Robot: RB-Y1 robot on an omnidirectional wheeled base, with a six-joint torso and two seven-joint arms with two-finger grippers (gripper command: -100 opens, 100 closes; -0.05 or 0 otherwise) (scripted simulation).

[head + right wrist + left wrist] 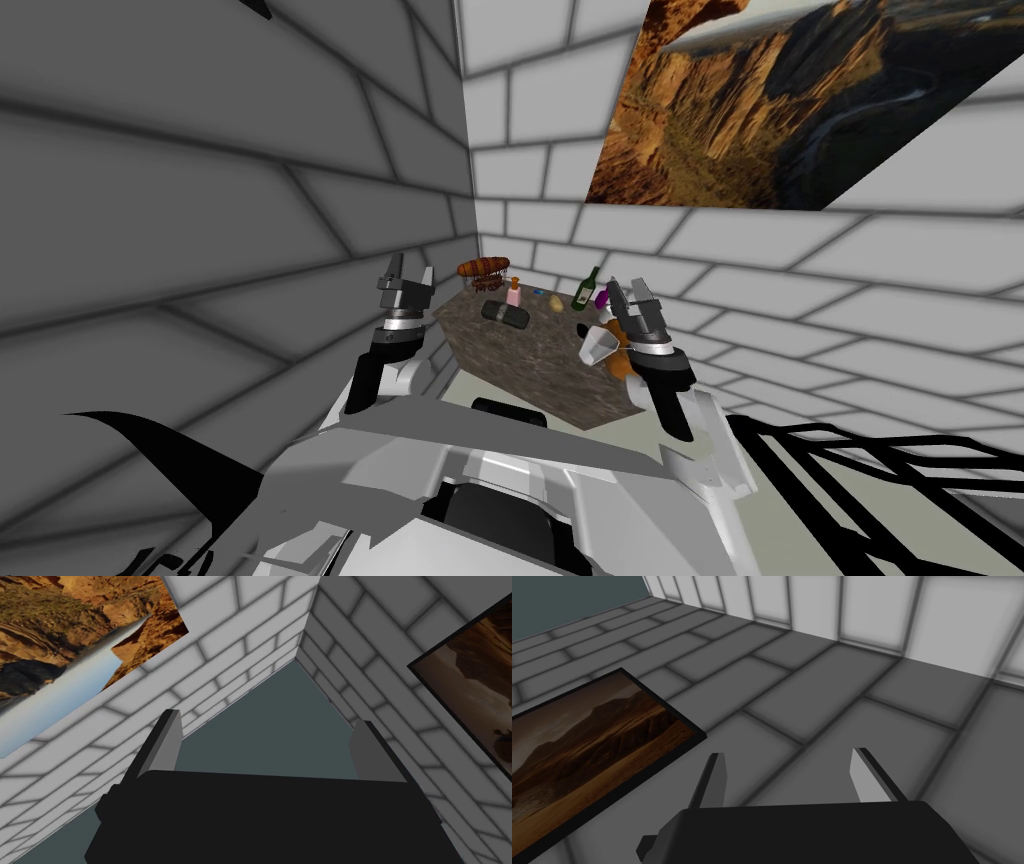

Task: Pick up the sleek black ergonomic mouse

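Note:
The black mouse [505,313] is a small, dark thing lying on the mottled brown tabletop [530,370], toward its right part, just beside the white cup. My left gripper [410,268] is raised beside the table's left edge, left of the mouse and apart from it. Its fingers stand open with nothing between them, as the left wrist view shows [787,754]. My right gripper [627,290] is held up over the table's right side, also open and empty [267,718]. Both hands point upward, away from the tabletop.
The table sits in a corner of brick-patterned walls. On it are a brown airship-shaped model [483,267], a pink bottle [514,292], a yellow item [555,301], a green bottle [585,290] and a white cup [598,347] beneath the right hand. A black frame [880,470] lies at right.

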